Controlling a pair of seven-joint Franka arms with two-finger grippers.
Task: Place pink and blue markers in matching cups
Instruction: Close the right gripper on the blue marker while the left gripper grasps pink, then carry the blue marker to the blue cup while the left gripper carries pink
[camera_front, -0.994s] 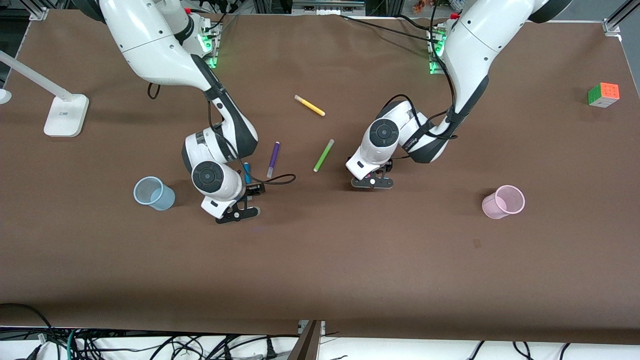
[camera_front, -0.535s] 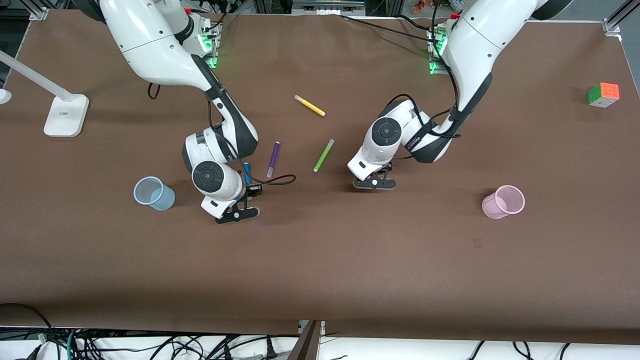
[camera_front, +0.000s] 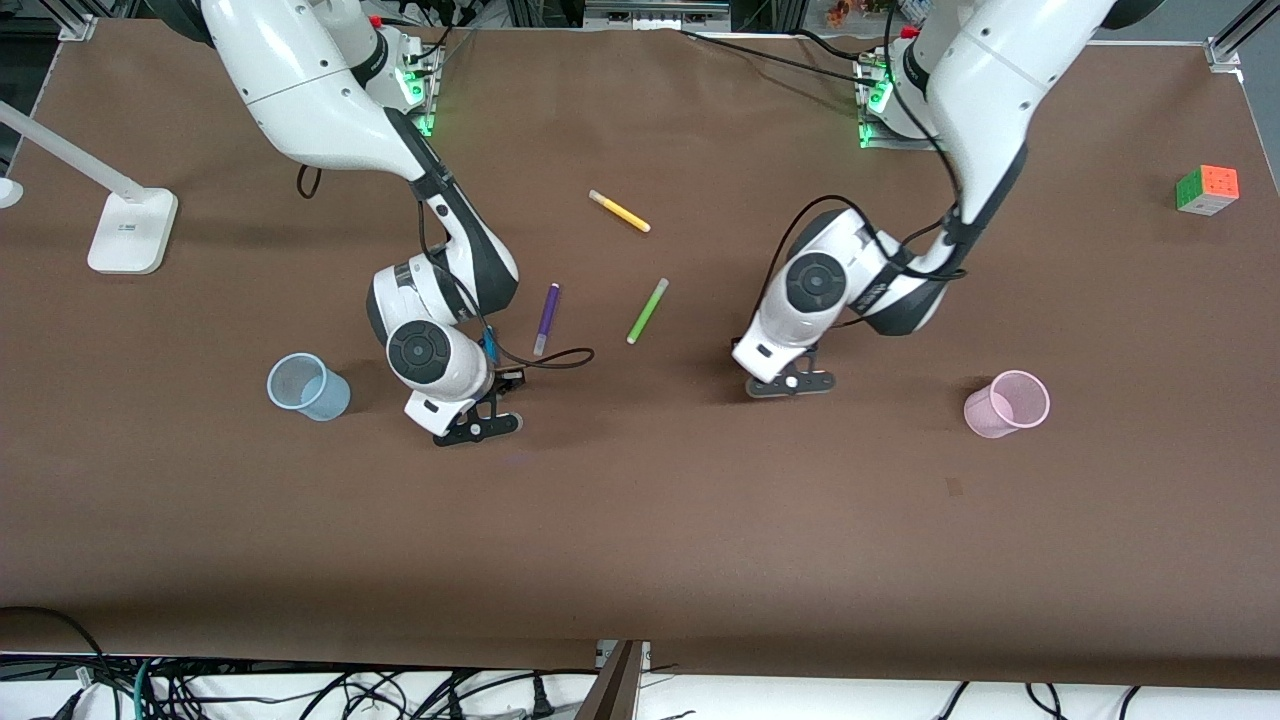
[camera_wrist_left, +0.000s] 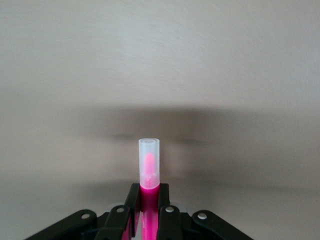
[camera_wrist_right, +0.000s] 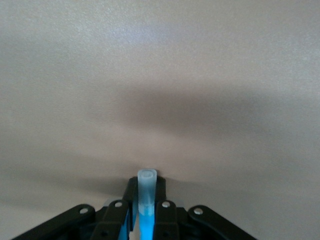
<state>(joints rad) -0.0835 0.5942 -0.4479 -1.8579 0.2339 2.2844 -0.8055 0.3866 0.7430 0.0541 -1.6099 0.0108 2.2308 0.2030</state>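
My left gripper (camera_front: 790, 384) is shut on the pink marker (camera_wrist_left: 149, 165), and its pale cap sticks out past the fingers. It hangs over bare table between the green marker and the light pink cup (camera_front: 1006, 403). In the front view the wrist hides the pink marker. My right gripper (camera_front: 478, 427) is shut on the blue marker (camera_wrist_right: 146, 186), and a bit of the blue body shows by the wrist (camera_front: 491, 347). It is over the table beside the light blue cup (camera_front: 308, 387), toward the table's middle. Both cups stand upright and empty.
A purple marker (camera_front: 546, 318), a green marker (camera_front: 647, 311) and a yellow marker (camera_front: 619, 211) lie between the two arms. A colour cube (camera_front: 1207, 189) sits at the left arm's end. A white lamp base (camera_front: 132, 231) stands at the right arm's end.
My left gripper has moved with the pink marker toward the pink cup. My right gripper has stayed almost still with the blue marker.
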